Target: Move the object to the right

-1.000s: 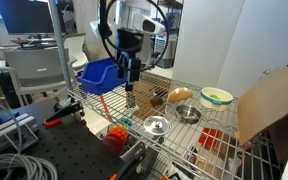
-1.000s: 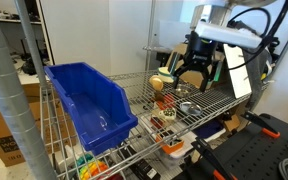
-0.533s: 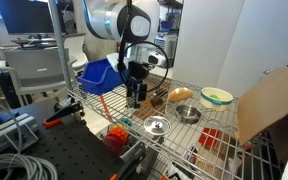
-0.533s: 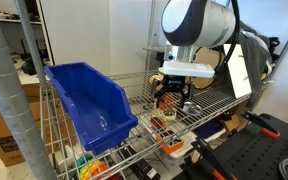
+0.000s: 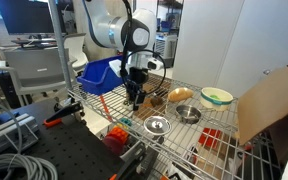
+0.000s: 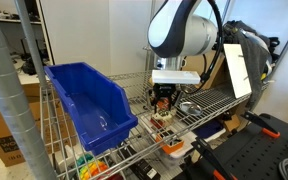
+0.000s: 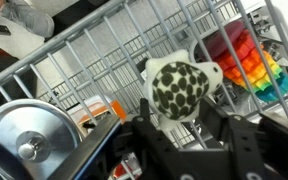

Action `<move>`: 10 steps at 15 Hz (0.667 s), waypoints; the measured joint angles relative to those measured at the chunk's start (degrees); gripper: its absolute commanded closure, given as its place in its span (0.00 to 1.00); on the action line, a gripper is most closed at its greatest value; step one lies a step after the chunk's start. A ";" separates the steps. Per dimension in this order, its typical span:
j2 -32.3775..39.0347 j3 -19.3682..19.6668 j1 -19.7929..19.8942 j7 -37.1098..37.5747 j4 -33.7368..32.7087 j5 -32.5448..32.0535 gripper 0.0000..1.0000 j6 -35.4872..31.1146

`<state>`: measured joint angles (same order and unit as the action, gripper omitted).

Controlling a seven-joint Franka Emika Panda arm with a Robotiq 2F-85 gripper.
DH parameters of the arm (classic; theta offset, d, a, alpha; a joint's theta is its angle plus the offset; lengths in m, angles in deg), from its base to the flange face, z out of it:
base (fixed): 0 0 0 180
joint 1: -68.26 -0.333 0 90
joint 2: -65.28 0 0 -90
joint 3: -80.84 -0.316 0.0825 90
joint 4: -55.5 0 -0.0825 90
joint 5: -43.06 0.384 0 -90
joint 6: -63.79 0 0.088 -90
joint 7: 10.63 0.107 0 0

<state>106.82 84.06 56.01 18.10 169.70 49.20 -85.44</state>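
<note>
Wire shelving [image 5: 216, 122] is carrying some of the things in this cluttered lab room. A spotted plush turtle [image 7: 180, 88] is lying on the wires near the blue bin [image 6: 84, 100]. The gripper [image 6: 164, 101] is straddling it, but whether the jaws are squeezing it cannot be told. A steel bowl [image 5: 157, 125] is sitting farther from the bin.

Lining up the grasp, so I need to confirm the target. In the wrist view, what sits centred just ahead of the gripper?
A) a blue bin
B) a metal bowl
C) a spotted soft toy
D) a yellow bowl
C: the spotted soft toy fills the middle of the wrist view right above the gripper, while the metal lid lies well off to one side.
</note>
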 measured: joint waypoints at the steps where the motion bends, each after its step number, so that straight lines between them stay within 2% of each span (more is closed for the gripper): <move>1: 0.00 0.00 -0.01 0.02 -0.26 0.00 0.85 0.02; 2: 0.00 0.00 -0.01 0.02 -0.43 0.00 0.94 0.02; 4: -0.20 -0.06 -0.07 0.05 -0.59 0.05 1.00 0.02; 10: -2.79 0.37 0.02 0.09 -0.10 0.12 0.98 -0.26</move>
<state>104.03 84.43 56.04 18.19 169.61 49.32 -85.70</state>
